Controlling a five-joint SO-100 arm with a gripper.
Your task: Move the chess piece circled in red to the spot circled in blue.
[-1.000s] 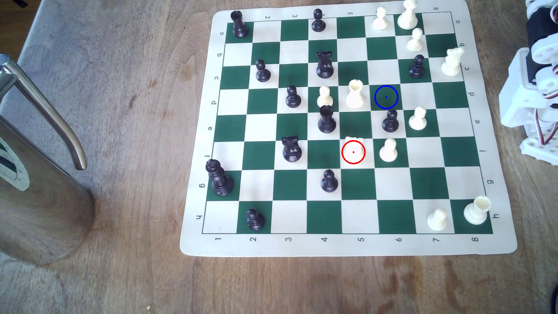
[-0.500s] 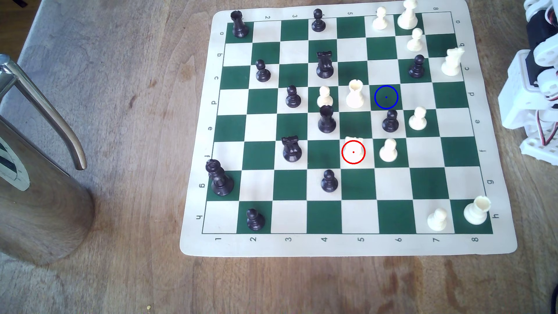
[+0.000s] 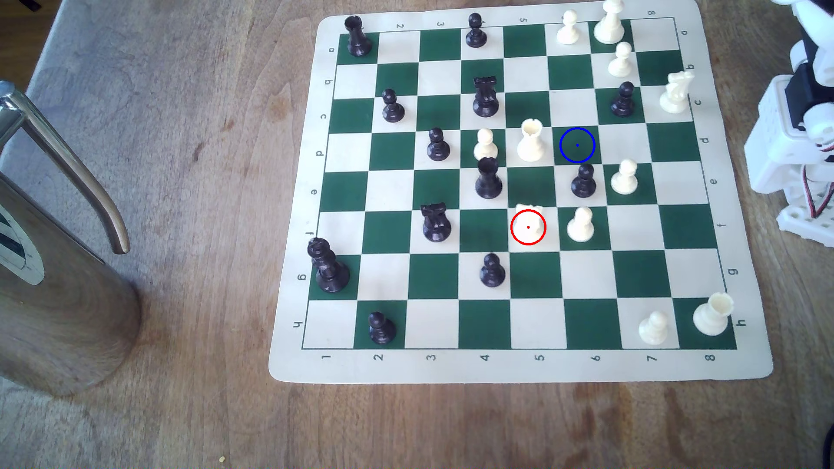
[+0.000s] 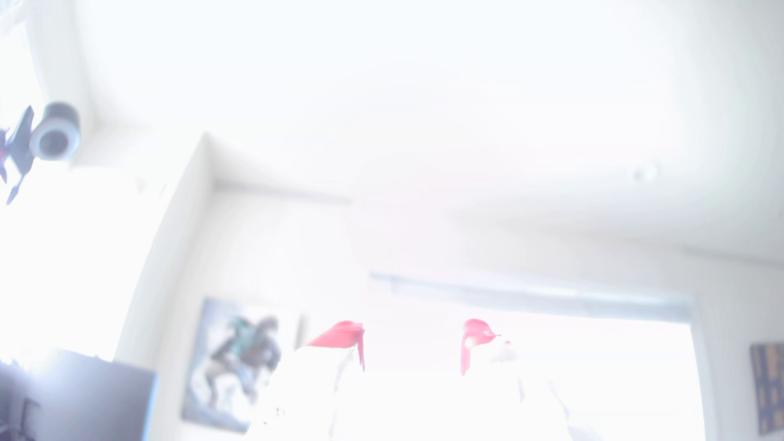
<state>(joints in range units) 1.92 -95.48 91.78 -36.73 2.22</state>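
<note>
Cream knight (image 3: 529, 223) stood on a cream square of the chess mat (image 3: 519, 367), row f, col 5, under a red ring; cream on cream, so its shape was hard to make out. Blue-ringed dark green square (image 3: 577, 145) sat in row d, col 6, bare, two rows up and one col toward the exterior view's right. Cream rook (image 3: 530, 140) stood just beside that square on the exterior view's left; a black pawn (image 3: 583, 181) stood on the square directly below it. Cream pawn (image 3: 580, 224) stood next to the knight on the exterior view's right.

Arm (image 3: 794, 135) was at the exterior view's right edge, off the mat, folded up and cut off by the frame, well apart from the knight.

Wrist view was badly overexposed and blurry, aimed up at a ceiling and wall w/ a poster (image 4: 231, 364). Tool (image 4: 412, 347) showed as two red-tipped fingers (image 4: 339, 337) w/ a clear gap between them and nothing held.

Wooden table (image 3: 203, 225) carried the mat; a metal jug (image 3: 58, 279) at the exterior view's left was cut off by the frame.
</note>
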